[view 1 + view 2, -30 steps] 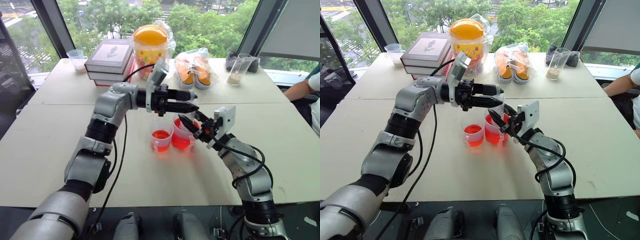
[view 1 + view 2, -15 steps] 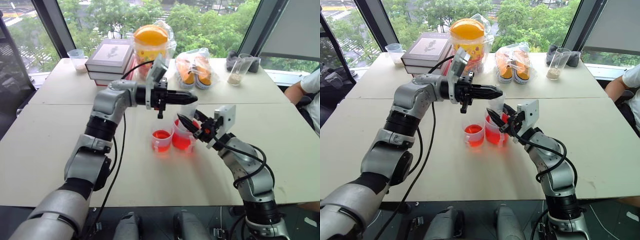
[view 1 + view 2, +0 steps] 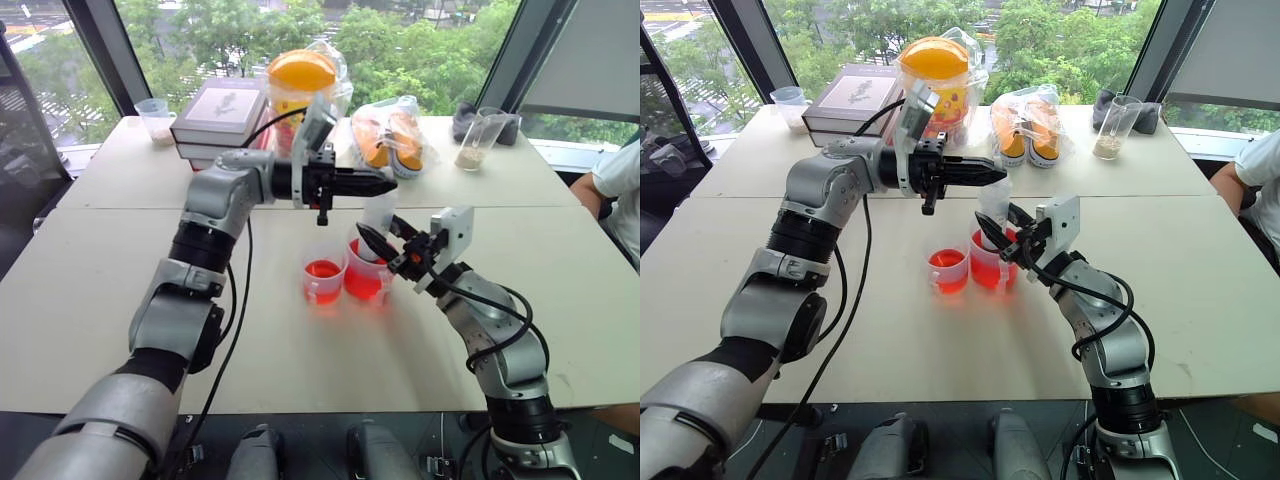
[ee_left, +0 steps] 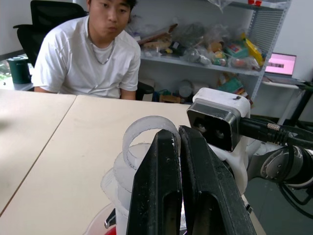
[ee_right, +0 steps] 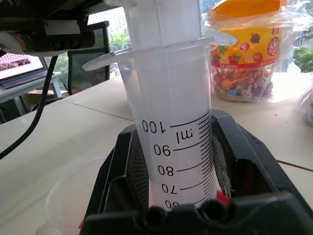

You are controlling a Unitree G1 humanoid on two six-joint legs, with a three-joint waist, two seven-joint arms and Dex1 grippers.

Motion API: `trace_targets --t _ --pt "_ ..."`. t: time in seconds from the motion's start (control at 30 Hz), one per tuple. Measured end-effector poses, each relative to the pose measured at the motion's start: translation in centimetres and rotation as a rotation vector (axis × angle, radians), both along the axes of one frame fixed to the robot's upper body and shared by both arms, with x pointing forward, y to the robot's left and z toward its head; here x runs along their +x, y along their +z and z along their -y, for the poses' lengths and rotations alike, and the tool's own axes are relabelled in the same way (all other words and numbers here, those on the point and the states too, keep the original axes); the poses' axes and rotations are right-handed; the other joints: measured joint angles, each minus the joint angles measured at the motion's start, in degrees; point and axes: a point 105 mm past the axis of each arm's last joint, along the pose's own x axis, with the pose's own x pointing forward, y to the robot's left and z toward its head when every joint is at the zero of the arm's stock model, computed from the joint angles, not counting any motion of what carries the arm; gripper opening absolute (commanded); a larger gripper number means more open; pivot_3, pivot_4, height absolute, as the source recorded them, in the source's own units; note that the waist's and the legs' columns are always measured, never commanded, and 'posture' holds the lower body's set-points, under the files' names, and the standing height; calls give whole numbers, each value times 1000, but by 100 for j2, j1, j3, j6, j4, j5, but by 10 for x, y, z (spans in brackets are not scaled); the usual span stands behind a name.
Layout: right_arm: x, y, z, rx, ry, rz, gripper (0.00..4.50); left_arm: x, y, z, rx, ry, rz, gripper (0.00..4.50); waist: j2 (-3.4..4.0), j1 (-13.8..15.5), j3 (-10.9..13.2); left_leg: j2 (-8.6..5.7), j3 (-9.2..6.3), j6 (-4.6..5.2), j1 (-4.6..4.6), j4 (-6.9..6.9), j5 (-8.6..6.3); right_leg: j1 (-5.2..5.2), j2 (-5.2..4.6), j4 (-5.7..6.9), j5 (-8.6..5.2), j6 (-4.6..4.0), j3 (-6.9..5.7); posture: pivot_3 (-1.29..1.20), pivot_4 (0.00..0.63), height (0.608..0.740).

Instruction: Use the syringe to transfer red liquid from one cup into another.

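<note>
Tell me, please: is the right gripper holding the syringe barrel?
Yes, the right gripper is shut around the barrel of the syringe, just under its flange.

Stacked books (image 3: 222,118), orange-lidded jar (image 3: 300,88), bagged shoes (image 3: 390,135) at table's (image 3: 90,290) back

syringe (image 5: 171,122): 1 | red-tinted cups (image 3: 323,281): 2 | books (image 3: 222,112): 3 | person (image 4: 88,49): 1

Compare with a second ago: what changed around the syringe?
The left gripper went from open around the top of the syringe to shut on its plunger ring, and sits slightly higher. The right gripper stays shut on the syringe barrel over the taller cup; the smaller cup hasn't moved.
</note>
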Motion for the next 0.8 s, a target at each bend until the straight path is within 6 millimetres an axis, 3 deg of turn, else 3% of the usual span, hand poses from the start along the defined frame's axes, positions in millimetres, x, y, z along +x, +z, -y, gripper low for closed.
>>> trace_targets --t 0.57,0.67,0.8 --pt "0 1 1 -21 2 -18 1401 1 6 -2 -34 4 15 42 0 1 0 0 0 0 0 0 0 0 0 0 0 0 0 0 150 740" --pt "-1 6 2 -39 3 -19 1401 1 9 -5 -37 9 28 899 0 -9 0 0 0 0 1 0 0 0 0 1 0 0 0 0 150 740" --pt "1 13 6 -56 -7 -42 1401 -2 10 -15 -27 15 59 2997 0 -11 0 1 0 0 1 0 0 0 0 2 0 0 0 0 150 740"
